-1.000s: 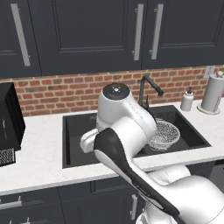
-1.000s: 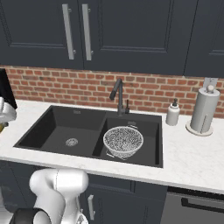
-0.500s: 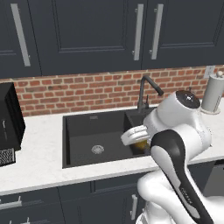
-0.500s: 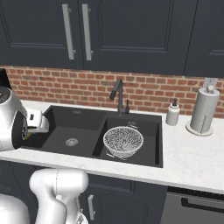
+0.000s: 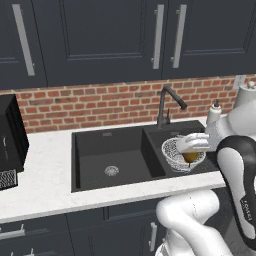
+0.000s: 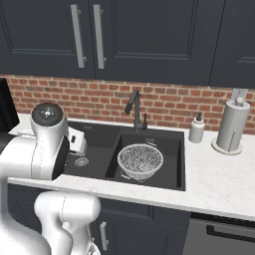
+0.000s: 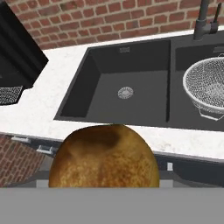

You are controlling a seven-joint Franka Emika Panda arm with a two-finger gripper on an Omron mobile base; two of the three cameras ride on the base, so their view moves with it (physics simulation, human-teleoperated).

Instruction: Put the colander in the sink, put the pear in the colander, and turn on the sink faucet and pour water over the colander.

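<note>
- the gripper [image 5: 192, 151] is holding the pear [image 5: 190, 156], its fingers closing on the two sides of the fruit; in the hand view the pear [image 7: 103, 156] is sitting right against the lens, golden-brown with a darker patch near its top.
- in the left base view the pear is appearing in front of the near rim of the colander [image 5: 176, 154]; whether it is touching the mesh cannot be told from that angle.
- in the right base view the white hand is sitting at the left side of the sink [image 6: 169, 182], over the large basin and well apart from the colander [image 6: 140, 161]; the two base views are not agreeing on depth, so the hand's exact place over the sink is remaining uncertain.
- the colander is sitting upright in the smaller, right basin of the sink [image 5: 75, 165], and its mesh bowl is showing nothing inside in the right base view.
- the sink faucet [image 6: 133, 109] is standing at the far edge of the sink, between the two basins, its spout angling down; no water is running.
- a white soap dispenser [image 6: 197, 129] and a paper-towel roll [image 6: 232, 126] are standing on the counter [image 6: 219, 174] to the right of the sink.
- a black appliance [image 5: 10, 140] is sitting on the counter at the far left.
</note>
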